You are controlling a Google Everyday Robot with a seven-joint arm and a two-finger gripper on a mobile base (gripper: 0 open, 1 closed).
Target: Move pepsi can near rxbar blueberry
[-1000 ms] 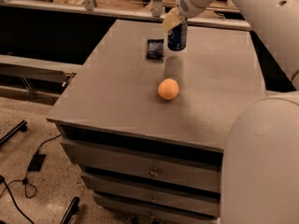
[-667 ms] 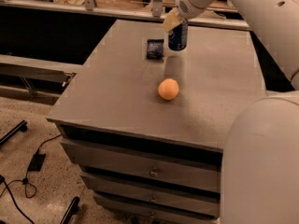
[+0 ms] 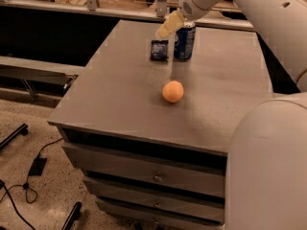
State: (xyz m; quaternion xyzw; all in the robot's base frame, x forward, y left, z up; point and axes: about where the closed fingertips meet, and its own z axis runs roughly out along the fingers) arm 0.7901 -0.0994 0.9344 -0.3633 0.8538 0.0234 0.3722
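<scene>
A grey counter (image 3: 120, 95) with drawers (image 3: 144, 169) beneath it fills the middle of the view, seen from above and in front. A white robot arm (image 3: 249, 8) reaches in from the upper right, and its bulky white body covers the lower right corner.

The pepsi can (image 3: 184, 42), dark blue with a silver top, stands upright near the far edge of the counter. Just to its left lies the rxbar blueberry (image 3: 159, 50), a small flat dark packet. The two are very near each other, with a narrow gap between them; whether they touch cannot be told.

The gripper (image 3: 169, 28), with its tan tips, sits at the upper left of the can, level with the can's top and above the packet. It is close against the can, but the jaws are wide open and the can is released.

An orange fruit (image 3: 172, 91) rests alone nearer the front of the counter, well apart from the can and packet.

On the speckled floor at lower left lies a black cable (image 3: 29, 176).
</scene>
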